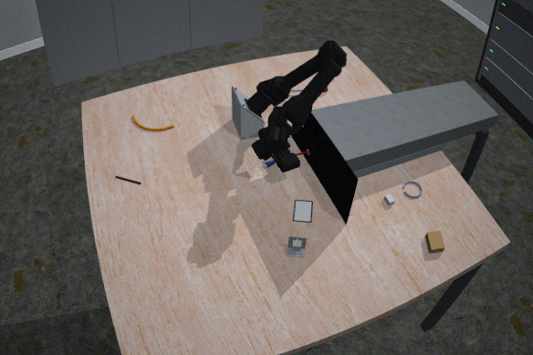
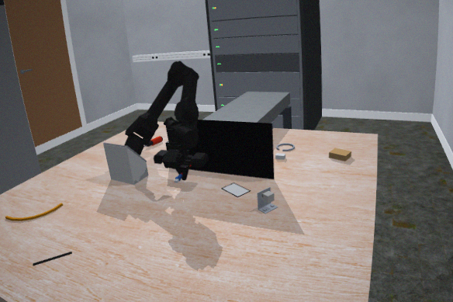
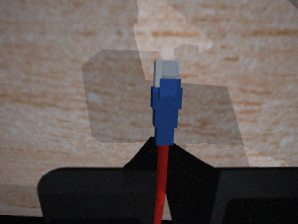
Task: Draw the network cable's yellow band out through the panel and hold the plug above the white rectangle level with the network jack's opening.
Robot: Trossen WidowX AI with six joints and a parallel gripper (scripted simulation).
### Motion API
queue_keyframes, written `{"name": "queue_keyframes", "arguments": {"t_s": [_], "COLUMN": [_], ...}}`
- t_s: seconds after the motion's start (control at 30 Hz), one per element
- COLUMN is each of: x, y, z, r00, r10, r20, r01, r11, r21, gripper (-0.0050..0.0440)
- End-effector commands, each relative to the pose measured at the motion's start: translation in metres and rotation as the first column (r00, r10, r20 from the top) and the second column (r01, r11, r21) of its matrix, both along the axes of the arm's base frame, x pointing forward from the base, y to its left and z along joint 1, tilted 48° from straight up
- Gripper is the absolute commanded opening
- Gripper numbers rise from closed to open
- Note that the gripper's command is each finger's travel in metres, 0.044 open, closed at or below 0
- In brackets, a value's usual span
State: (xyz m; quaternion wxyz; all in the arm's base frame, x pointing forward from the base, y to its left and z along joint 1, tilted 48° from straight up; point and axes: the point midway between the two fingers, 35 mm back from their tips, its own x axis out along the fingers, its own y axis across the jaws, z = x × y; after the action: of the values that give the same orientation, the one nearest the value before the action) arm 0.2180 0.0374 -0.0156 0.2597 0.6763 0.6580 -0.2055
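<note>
From my station I see the claw [image 1: 276,161] clamped narrow on the red cable [image 3: 161,180] just behind the blue plug [image 3: 167,107], which hangs above the table [image 1: 160,238] beside the black panel [image 1: 329,170], well apart from the white rectangle [image 1: 303,211].

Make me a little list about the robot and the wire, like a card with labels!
gripper: shut on the red cable, just behind the plug
plug: blue with a pale tip, hanging above the table, pointing away from the fingers
red cable: runs from the gripper to the black panel
black panel: upright, close to the arm
yellow band: not in sight
white rectangle: flat on the table, off to the side of the plug
network jack: on its bracket, past the rectangle
</note>
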Motion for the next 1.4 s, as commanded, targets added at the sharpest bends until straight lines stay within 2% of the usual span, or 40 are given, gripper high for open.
{"name": "queue_keyframes", "arguments": {"t_s": [0.0, 1.37], "x": [0.006, 0.006], "y": [-0.026, -0.088], "z": [-0.019, -0.084], "r00": [1.0, 1.0], "r10": [-0.013, -0.012], "r20": [0.006, 0.005], "r01": [0.013, 0.012], "r11": [0.996, 0.996], "r21": [-0.085, -0.088], "gripper": [-0.005, -0.005]}}
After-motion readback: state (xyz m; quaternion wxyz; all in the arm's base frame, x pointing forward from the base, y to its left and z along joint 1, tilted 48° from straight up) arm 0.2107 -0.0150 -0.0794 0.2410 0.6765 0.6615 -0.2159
